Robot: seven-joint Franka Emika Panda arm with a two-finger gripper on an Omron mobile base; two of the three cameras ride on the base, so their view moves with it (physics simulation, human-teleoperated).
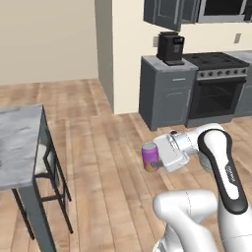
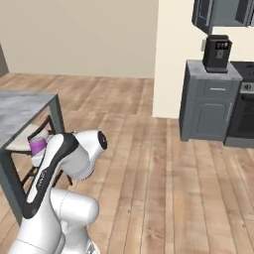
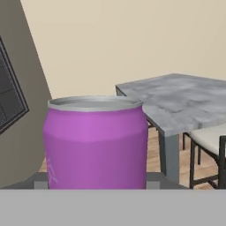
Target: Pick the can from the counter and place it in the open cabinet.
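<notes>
Tool (image 1: 156, 158) clenched on can (image 1: 150, 156), upright, mid-air over floor, clear of counter (image 1: 19, 142). Keep can vertical w/ steady grip; swing past coffee machine (image 1: 170, 47) up to cabinet (image 1: 165, 12), enter slow.

Home kitchen, rendered.
Shown by a black oven range (image 1: 216, 83), coffee machine (image 1: 170, 47) on a grey base cabinet (image 1: 164, 93), dark wall cabinets (image 1: 170, 12) at far right, marble counter (image 1: 19, 142) near left, wood floor (image 1: 113, 147).
</notes>
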